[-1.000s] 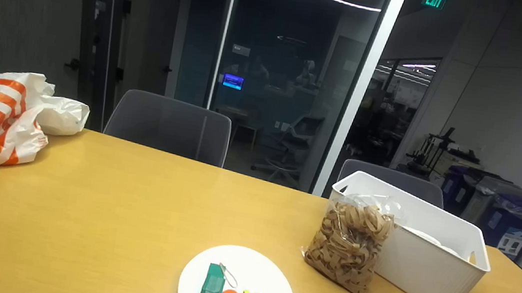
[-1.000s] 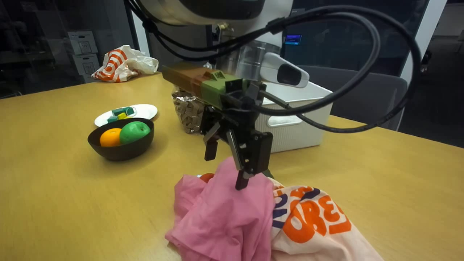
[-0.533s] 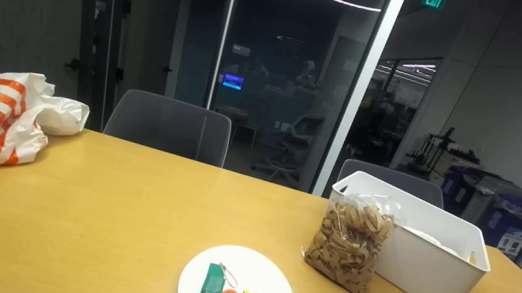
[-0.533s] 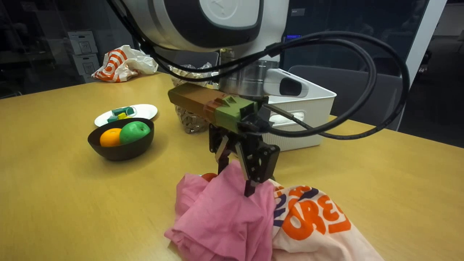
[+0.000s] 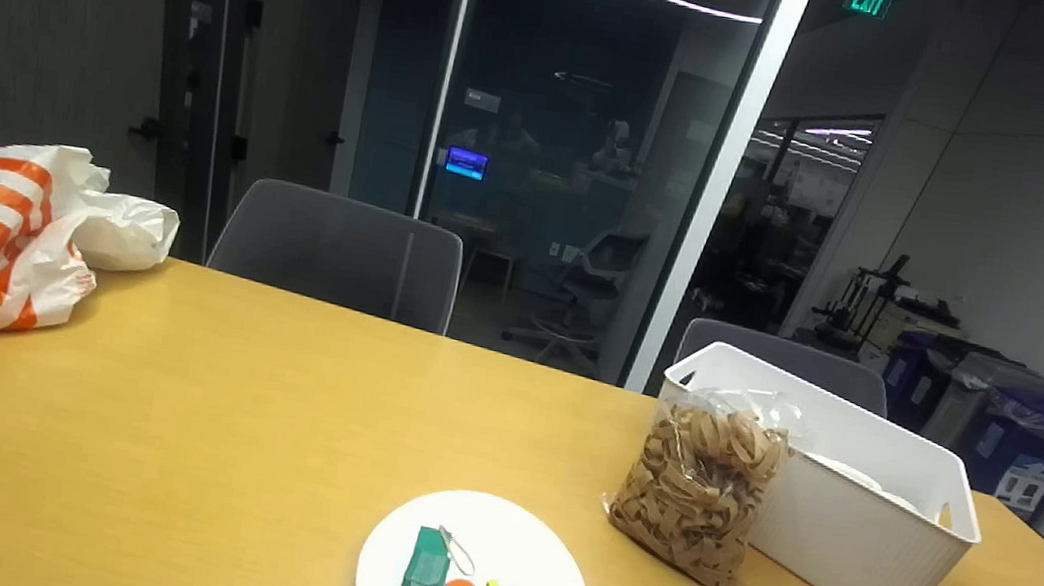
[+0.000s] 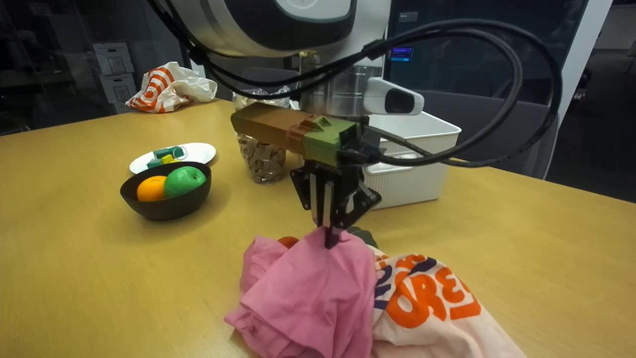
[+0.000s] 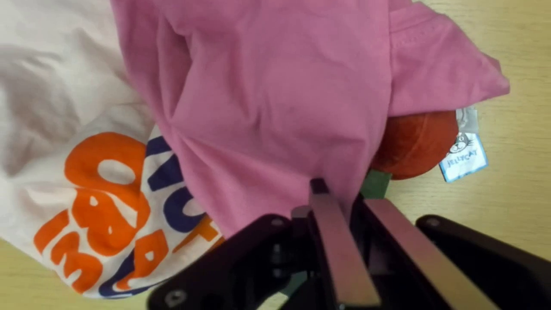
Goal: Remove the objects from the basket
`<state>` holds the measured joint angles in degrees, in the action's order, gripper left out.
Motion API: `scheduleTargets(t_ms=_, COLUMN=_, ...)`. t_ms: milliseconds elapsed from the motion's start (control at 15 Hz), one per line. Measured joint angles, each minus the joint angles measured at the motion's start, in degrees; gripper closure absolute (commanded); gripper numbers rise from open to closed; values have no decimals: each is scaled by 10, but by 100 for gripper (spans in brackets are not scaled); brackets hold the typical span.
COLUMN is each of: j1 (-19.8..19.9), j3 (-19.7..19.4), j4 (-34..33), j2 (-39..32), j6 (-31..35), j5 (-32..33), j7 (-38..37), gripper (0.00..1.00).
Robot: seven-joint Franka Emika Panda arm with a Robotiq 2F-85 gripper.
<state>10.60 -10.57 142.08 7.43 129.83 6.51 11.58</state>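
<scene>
The magenta-pink cloth [image 6: 308, 298] lies crumpled on the table, outside the basket. My gripper [image 7: 338, 193] is shut on a raised fold of it, the fabric pinched between two nearly parallel fingers [image 7: 340, 249]. Beside it spreads the pale peach-pink cloth [image 6: 447, 328] with orange and purple lettering, partly under the magenta one. The white basket [image 5: 851, 548] stands upright behind the gripper, with white things [image 5: 847, 470] low inside it; its floor is hidden.
A red plush piece [image 7: 417, 146] with a tag and a dark green piece [image 6: 362, 234] peek out from under the pink cloth. A clear bag of brown strips [image 5: 698, 488] leans by the basket. Nearby are a black bowl [image 6: 166, 209] with fruit and a white plate [image 5: 391, 558].
The gripper has come down over the magenta-pink cloth, its open jaws have shut on the fold, and it has risen slightly. The cloth's top is drawn up into a peak.
</scene>
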Motion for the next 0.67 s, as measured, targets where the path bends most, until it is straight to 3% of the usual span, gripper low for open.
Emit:
scheduleTargets(t_ms=333, j1=0, j3=0, j4=-13, j2=47, j6=-43, j5=32, j7=1, gripper=90)
scheduleTargets(t_ms=667, j1=4, j3=0, j4=-38, j2=117, j6=-147, j5=72, j7=-2, gripper=93)
